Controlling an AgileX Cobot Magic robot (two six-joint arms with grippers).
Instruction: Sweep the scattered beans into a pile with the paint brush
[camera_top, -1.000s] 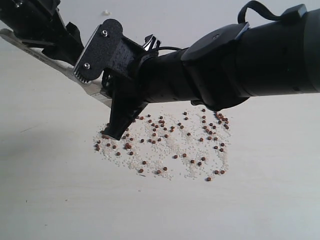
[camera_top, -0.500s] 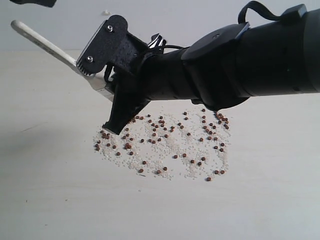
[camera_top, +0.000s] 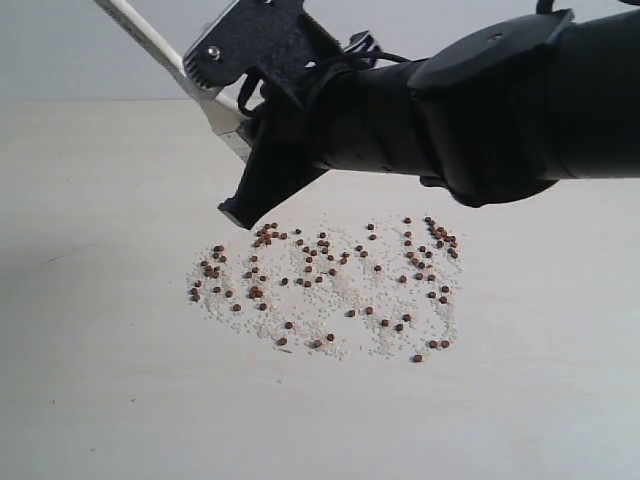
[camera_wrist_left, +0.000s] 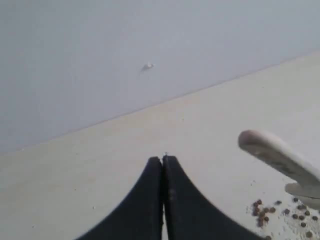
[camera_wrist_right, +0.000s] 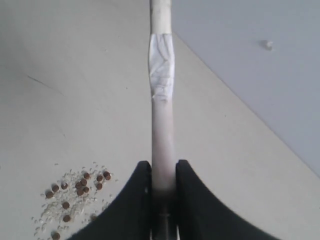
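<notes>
Right wrist view: two black jaws of the right gripper set narrow and pressed on both sides of the wide flat paint brush with pale cream handle, holding it by the handle. Farther along the handle, away from the jaws, a wrapped patch of white tape. Under the gripper, the pale cream tabletop, and on it a small part of the tiny round reddish-brown beans, mixed with fine whitish crumbs.

Left wrist view: black left gripper closed completely, fingertips touching, nothing between them. Near it but apart, the rounded end of the brush handle in the air above the tabletop, with some beans on the surface beneath.

Exterior view: right arm reaching in from 3 o'clock, gripper tip pointing down toward 7 o'clock. Brush handle running from the jaws toward 11 o'clock and out of the picture at the top edge. Silver metal band just at 9 o'clock of the gripper body; bristles hidden behind the gripper. Beans scattered loose in one wide patch in the middle of the tabletop, a little denser at its 1 o'clock corner. Gripper tip over the 11 o'clock corner of this patch; no contact with the tabletop. At 12 o'clock, beyond the tabletop, a plain grey wall.
</notes>
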